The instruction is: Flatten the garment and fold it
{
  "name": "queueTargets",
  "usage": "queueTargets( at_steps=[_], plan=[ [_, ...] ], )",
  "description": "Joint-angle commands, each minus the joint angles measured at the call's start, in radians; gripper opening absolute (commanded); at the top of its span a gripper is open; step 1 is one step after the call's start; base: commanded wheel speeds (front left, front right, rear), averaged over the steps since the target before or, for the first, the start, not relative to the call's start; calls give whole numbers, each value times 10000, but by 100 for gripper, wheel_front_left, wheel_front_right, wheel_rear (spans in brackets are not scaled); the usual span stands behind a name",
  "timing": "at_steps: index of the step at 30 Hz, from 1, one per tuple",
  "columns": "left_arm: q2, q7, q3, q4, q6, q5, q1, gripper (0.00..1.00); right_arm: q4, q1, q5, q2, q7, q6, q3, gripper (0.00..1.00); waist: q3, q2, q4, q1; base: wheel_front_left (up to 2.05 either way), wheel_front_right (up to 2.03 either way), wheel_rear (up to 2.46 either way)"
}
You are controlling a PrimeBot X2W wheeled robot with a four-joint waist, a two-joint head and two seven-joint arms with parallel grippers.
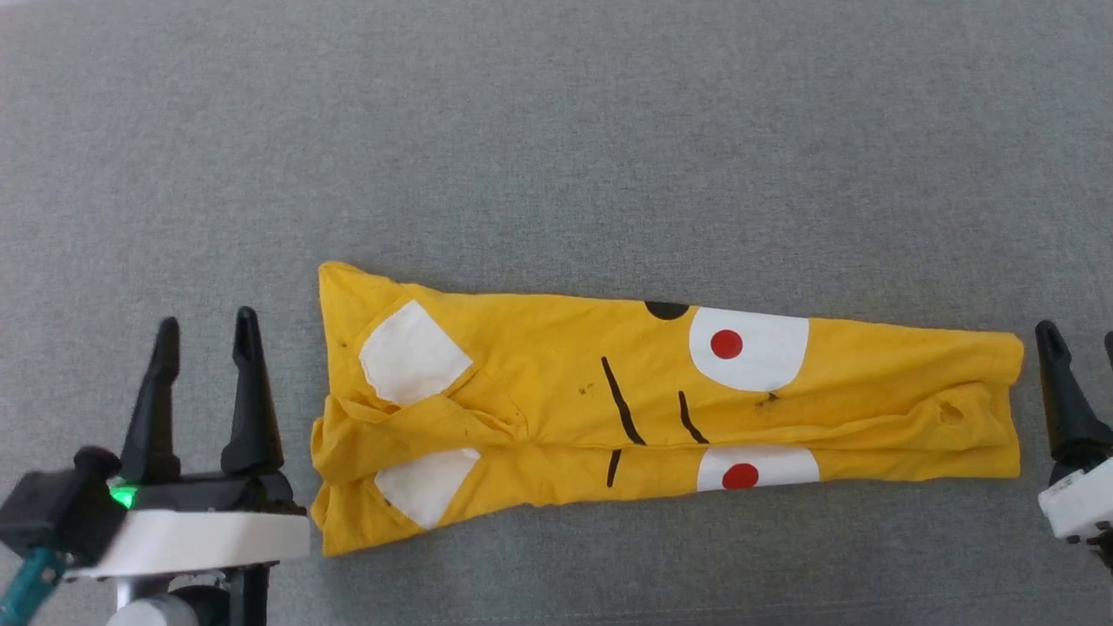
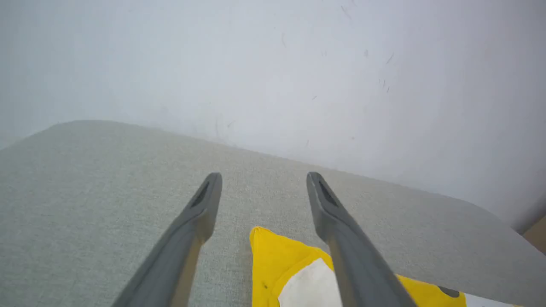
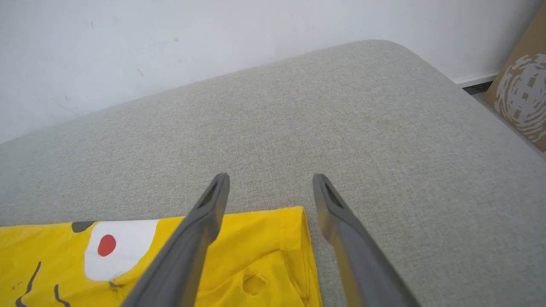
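The bright yellow cotton T-shirt (image 1: 661,409), folded into a long strip, lies on the grey fabric cushion (image 1: 556,130), with the left gripper (image 1: 207,320) and right gripper (image 3: 270,178) just beside its ends, both spread apart and empty.

The garment (image 1: 661,400) lay on the bench (image 1: 556,130) as a long strip running left to right. The left gripper (image 1: 207,318) sat just off the strip's left end and the right gripper (image 1: 1080,332) just off its right end, both apart from the cloth, fingers pointing toward the far edge. A wall (image 3: 170,42) ran behind that far edge, and a board (image 3: 522,94) stood past the bench's far right corner.
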Motion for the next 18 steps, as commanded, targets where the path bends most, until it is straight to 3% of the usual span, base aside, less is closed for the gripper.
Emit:
queueTargets(
  at_steps=[1, 8, 18],
  plan=[
    [-33, -508, -1, 115, 102, 435, 54, 100, 146, 148, -104, 68, -135, -17, 43, 100, -7, 0, 15, -1, 0, 0, 0],
    [-260, -1070, -223, 423, 400, 2221, 315, 100, 1135, 388, -382, 113, 189, -17, -118, 100, -75, 0, 168, -1, 0, 0, 0],
    [-749, -1079, -25, 520, -89, 2287, 439, 100, 2398, 84, -567, -86, 502, -17, -418, 100, 15, 0, 534, -1, 0, 0, 0]
  ],
)
